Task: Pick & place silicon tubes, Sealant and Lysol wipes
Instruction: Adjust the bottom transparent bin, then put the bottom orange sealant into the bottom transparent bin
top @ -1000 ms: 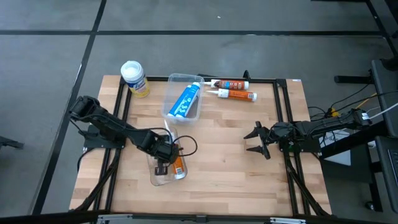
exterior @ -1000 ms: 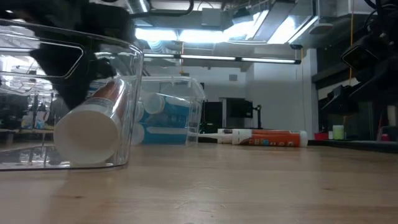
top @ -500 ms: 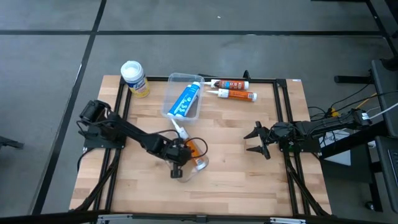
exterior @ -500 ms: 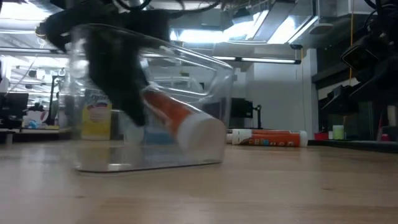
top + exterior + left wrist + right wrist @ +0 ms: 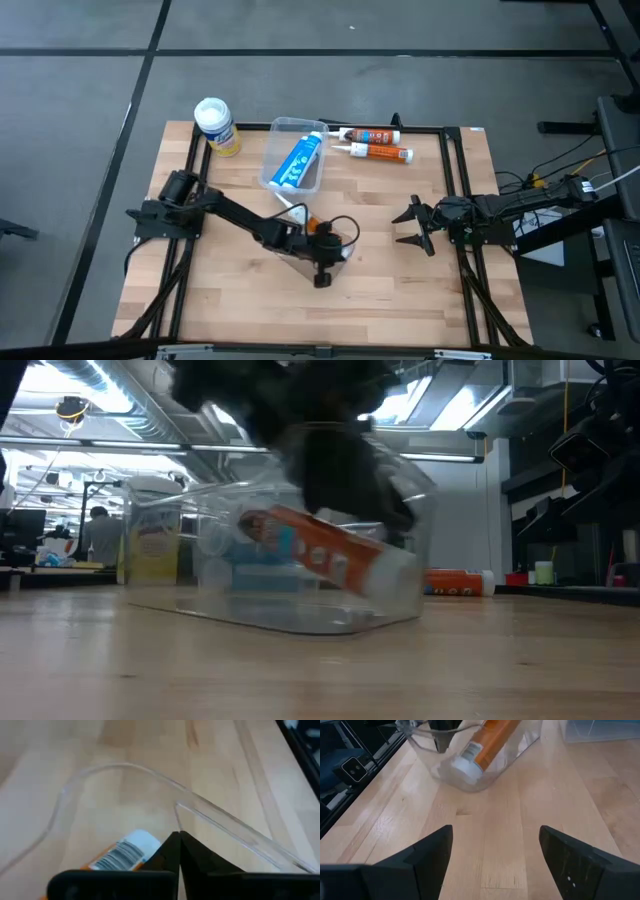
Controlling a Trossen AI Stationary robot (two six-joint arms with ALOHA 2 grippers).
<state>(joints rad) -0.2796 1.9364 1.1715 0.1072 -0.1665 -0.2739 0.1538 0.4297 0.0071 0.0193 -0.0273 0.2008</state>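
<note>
The left gripper (image 5: pixel 322 262) reaches out to the middle of the bench, its fingers pinched shut on the rim of a clear plastic bin (image 5: pixel 318 243); in the left wrist view the two dark fingertips (image 5: pixel 176 851) meet with the bin's thin wall (image 5: pixel 220 822) clamped between them. The bin stands flat on the wood in the low view (image 5: pixel 300 565). Inside it lies an orange sealant tube (image 5: pixel 318 229), slanted, its white cap end (image 5: pixel 395 575) low against the bin's floor; the same tube shows through the clear wall in the right wrist view (image 5: pixel 485 742) and its barcode label in the left wrist view (image 5: pixel 122 855).

The Lysol wipes (image 5: pixel 215 126) stand upright at the far left corner of the bench, well apart from the left gripper and farther still from the right one; in the low view the yellow canister (image 5: pixel 152 540) appears behind the held bin.

A second clear bin (image 5: pixel 295 155) sits near the far edge, holding a blue tube (image 5: pixel 298 162). Just beside it, toward the far right, two orange-and-white tubes (image 5: pixel 375 143) lie side by side on the bare wood.

The right gripper (image 5: pixel 412 225) hovers near the right edge of the bench, its fingers (image 5: pixel 427 852) spread wide and holding nothing, well apart from the held bin.
</note>
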